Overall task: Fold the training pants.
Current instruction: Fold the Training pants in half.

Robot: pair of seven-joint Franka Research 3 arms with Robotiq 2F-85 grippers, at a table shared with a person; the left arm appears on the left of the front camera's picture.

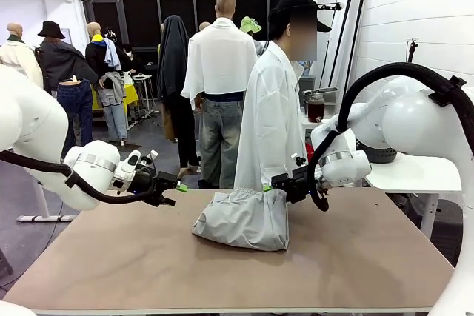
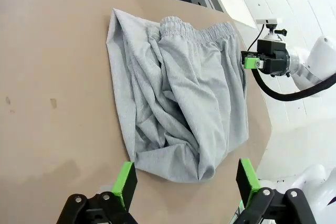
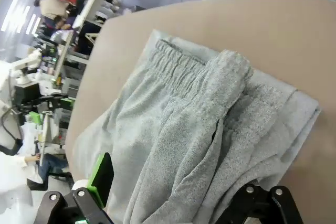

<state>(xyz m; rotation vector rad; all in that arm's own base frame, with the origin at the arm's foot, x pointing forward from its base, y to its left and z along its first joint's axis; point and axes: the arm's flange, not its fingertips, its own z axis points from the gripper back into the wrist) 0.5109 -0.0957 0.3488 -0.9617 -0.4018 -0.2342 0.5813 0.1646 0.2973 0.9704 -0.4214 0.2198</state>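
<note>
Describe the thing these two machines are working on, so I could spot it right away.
Look at the brown table: between the left hand and the right hand lies a bundle, the training pants. They are plain light grey soft fabric, with a gathered elastic waistband.

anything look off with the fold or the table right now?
The training pants sit in a rumpled, uneven bundle mid-table, creased, with edges not lined up and one fabric roll lying across the waistband. Both grippers, left and right, stand open beside it. Nothing is spilled or damaged.
</note>
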